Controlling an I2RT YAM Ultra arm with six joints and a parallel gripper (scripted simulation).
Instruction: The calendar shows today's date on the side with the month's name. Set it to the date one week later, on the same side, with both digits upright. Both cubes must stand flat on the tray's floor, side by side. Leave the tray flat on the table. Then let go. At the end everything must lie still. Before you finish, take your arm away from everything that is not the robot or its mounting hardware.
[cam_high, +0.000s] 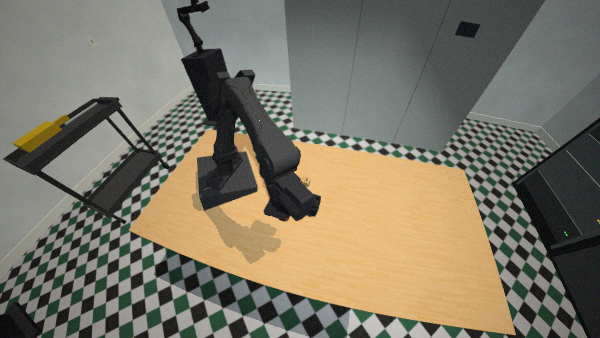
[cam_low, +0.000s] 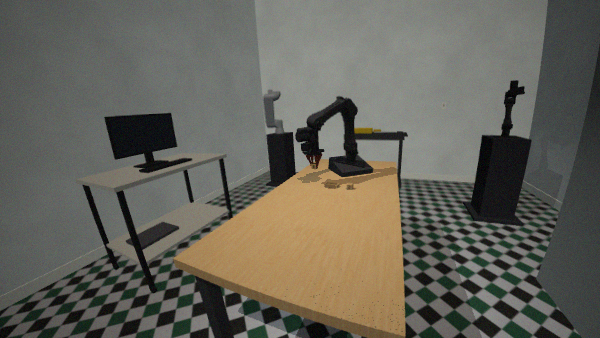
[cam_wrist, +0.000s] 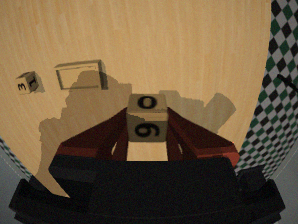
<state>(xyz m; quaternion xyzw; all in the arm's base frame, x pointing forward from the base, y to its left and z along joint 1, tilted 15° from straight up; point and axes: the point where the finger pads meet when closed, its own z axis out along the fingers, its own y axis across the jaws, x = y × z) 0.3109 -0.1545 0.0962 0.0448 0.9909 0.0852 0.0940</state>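
Note:
My gripper (cam_wrist: 147, 113) (cam_low: 314, 163) is shut on a pale cube (cam_wrist: 146, 131) (cam_low: 314, 166) and holds it above the table. In the wrist view one face of that cube shows a 0 and the face below it a digit that could be 6 or 9, both turned sideways. The tray (cam_wrist: 80, 64) (cam_low: 331, 184), small and rectangular, is empty and rests on the table, up and left of the held cube in the wrist view. A second cube (cam_wrist: 27, 83) (cam_low: 350, 187) (cam_high: 306, 181) stands outside it, with a sideways 3 and a 1 showing. The arm hides the tray in the top view. No month name is readable.
The robot's base (cam_high: 226, 180) (cam_low: 350, 166) stands at one end of the wooden table (cam_high: 400, 235) (cam_low: 320, 240). The arm's shadow falls across part of the tray. A dark cart (cam_high: 85, 135) and a monitor desk (cam_low: 155, 170) stand away from the table.

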